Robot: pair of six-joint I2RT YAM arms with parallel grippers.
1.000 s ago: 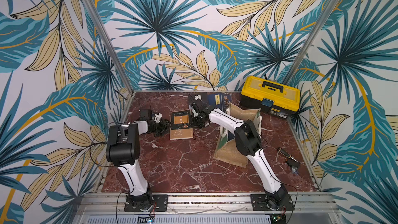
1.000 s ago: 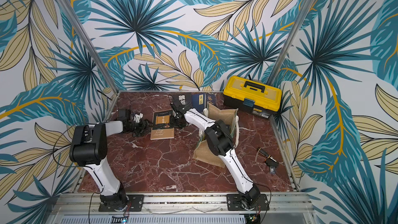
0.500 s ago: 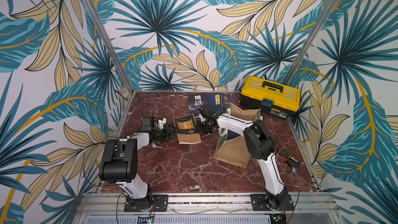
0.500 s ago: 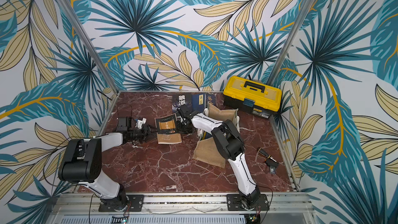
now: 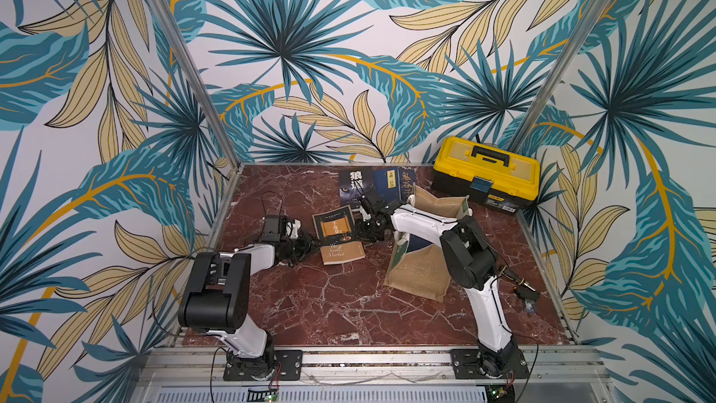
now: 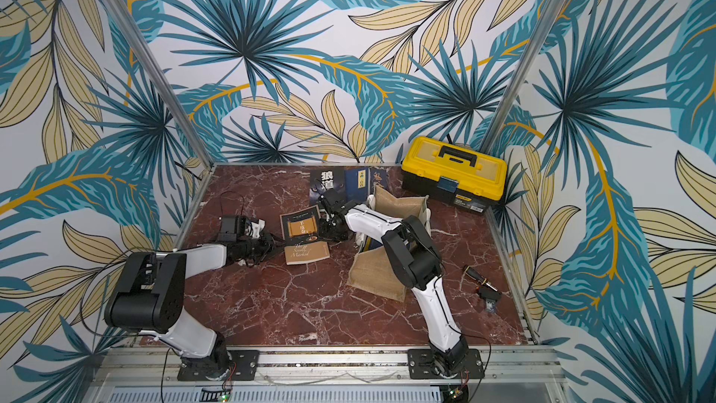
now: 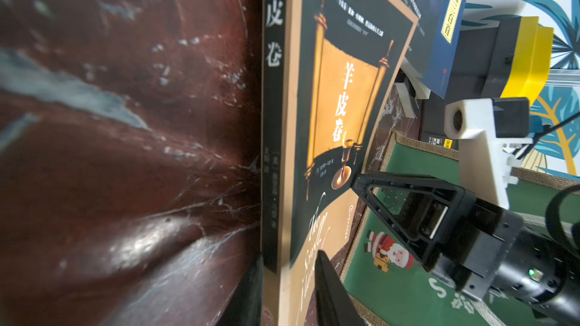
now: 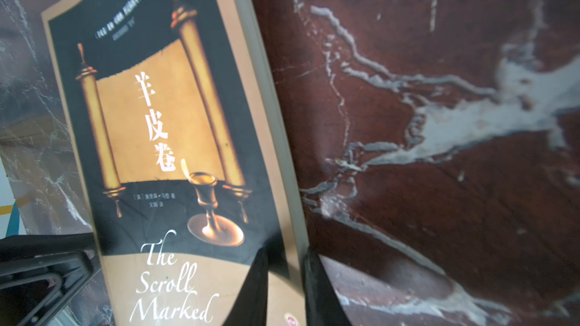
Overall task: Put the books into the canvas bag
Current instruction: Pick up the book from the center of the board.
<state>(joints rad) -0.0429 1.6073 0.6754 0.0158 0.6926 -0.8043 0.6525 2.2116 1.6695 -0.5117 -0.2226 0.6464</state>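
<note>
In the last second the left gripper (image 7: pixel 287 265) narrowed around the spine of the scroll book (image 5: pixel 336 237); whether it gripped, I could not tell. The right gripper (image 8: pixel 285 255) pinched the page edge. The canvas bag (image 5: pixel 420 275) stood just to the right of that gripper, so a 2-handed lift looked ready.

Four books (image 5: pixel 336 232) — one canvas bag (image 5: pixel 420 281), one toolbox (image 5: pixel 486 172), one small tool (image 5: pixel 524 291), two arms (image 5: pixel 217 288)

Red marble counter (image 5: pixel 329 304): books (image 5: pixel 389 184) at the far edge, canvas bag (image 5: pixel 422 277) right of centre, yellow toolbox (image 5: pixel 486 168) far right, small tool (image 5: pixel 524 291) near right.
</note>
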